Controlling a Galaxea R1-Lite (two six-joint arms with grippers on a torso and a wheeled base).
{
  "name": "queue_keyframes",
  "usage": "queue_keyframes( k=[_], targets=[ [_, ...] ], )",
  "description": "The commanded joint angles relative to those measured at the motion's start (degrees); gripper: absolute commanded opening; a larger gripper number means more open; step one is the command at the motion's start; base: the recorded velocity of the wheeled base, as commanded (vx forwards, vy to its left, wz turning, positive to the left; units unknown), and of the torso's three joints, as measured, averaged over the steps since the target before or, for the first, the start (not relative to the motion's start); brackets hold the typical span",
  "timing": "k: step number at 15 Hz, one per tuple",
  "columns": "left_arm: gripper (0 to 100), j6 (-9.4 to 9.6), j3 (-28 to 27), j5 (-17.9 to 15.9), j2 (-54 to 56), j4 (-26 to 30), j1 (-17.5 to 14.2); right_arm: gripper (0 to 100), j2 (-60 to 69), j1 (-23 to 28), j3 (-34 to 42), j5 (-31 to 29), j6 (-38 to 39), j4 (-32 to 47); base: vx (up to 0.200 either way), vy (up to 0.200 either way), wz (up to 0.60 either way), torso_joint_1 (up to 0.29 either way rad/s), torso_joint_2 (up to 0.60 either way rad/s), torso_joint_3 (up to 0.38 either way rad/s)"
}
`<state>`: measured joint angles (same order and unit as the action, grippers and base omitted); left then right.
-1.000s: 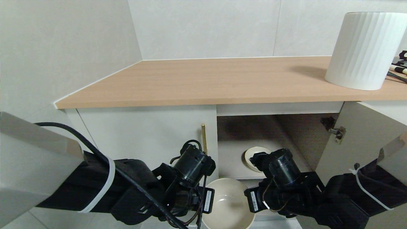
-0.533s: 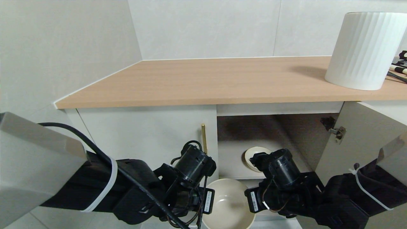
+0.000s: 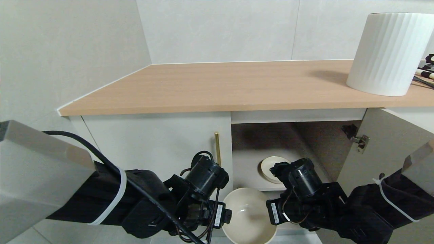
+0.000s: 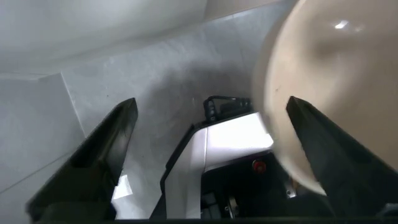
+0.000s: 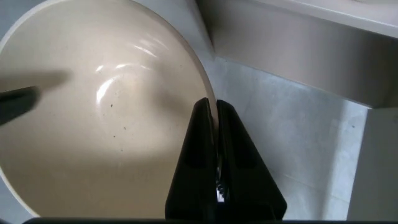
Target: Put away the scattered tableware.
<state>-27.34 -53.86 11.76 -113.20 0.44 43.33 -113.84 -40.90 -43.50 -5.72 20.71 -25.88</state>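
- Cream bowl (image 3: pixel 249 217) hangs low between the 2 arms, in front of the cabinet (image 3: pixel 271 117) and well below the counter (image 3: pixel 217 88) edge. Mouth faces up, tipped a bit toward the head cam.
- R pincer (image 5: pixel 213 111) is clamped on the bowl rim: one finger inside, the other outside, wall pinched between them.
- L pincer (image 4: pixel 211 155) is wide open, fingers (image 4: pixel 99 162) spread well apart, gripping nothing. Bowl's rim runs between them, one finger on its inner side; can't tell if it touches.
- Bowl is outside the open compartment, nearer the robot than the shelf (image 3: pixel 247 169) front edge & lower than it.
- Small cream dish (image 3: pixel 271 167) lies flat on the shelf inside the compartment, near the front, partly hidden behind the R wrist.
- Cabinet's R door (image 3: pixel 379 145) is swung open, metal hinge (image 3: pixel 359 140) showing on its inner face. L door (image 3: pixel 159 142) is shut, w/ a brass bar handle (image 3: pixel 217 149) upright at its inner edge.
- Grey tiled floor (image 5: pixel 292 124) lies beneath the bowl in the wrist views; bowl isn't resting on it.
- Far R on the counter: tall white ribbed container (image 3: pixel 390 54), upright. Just beside it, at the frame edge, a few dark-tipped utensils (image 3: pixel 426 72), too cut off to tell what kind.
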Motion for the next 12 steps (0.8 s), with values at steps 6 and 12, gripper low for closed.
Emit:
queue_keyframes(
  k=[6,12],
  targets=[
    [100,-0.08,-0.1,0.2,0.2,-0.4,0.0,0,-4.7,2.8,-0.9,-3.7,-3.4,2.3,0.0,0.0,0.0,0.0,0.0,0.0],
    [100,-0.08,-0.1,0.2,0.4,-0.4,0.0,0,-8.7,9.8,-5.2,-7.9,-2.5,2.0,0.0,0.0,0.0,0.0,0.0,0.0]
  ],
)
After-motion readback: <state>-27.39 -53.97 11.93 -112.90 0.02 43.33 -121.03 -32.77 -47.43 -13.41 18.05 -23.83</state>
